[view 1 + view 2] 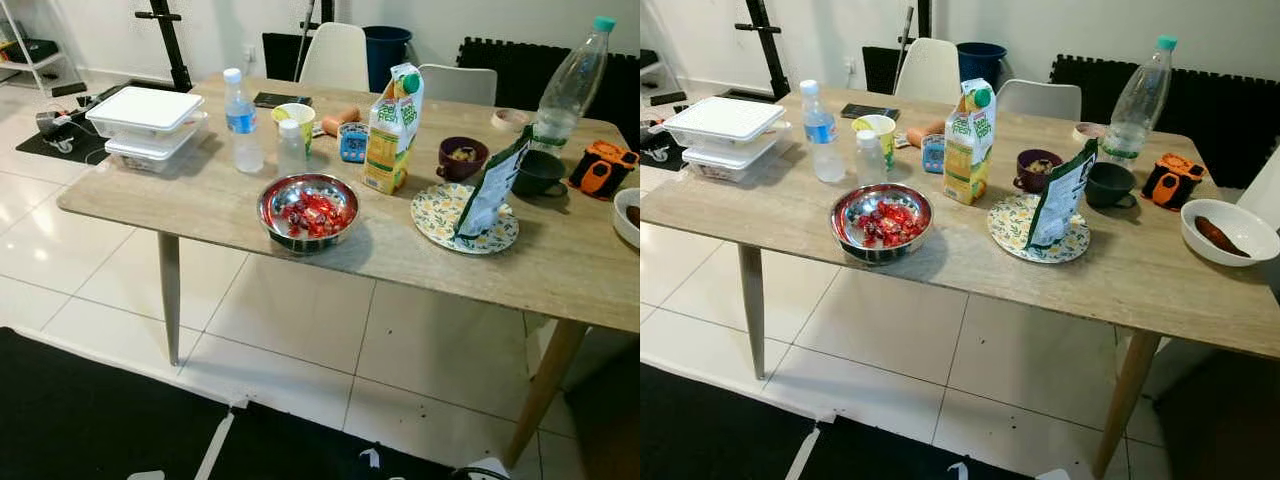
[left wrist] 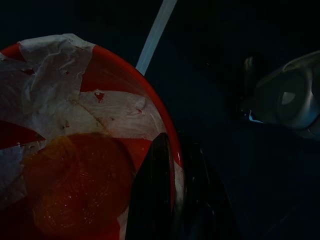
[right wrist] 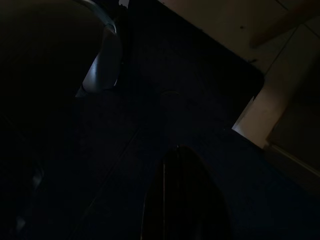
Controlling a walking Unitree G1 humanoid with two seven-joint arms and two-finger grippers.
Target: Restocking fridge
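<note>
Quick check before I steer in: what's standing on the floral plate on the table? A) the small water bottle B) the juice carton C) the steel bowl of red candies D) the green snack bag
D: the green snack bag stands upright on the floral plate; the juice carton stands on the table beside the plate, not on it.

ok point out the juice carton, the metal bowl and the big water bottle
juice carton [image 1: 388,135], left eye view, front face of the carton
metal bowl [image 1: 272,196], left eye view, left rim
big water bottle [image 1: 1137,98], right eye view, clear upper body
</note>
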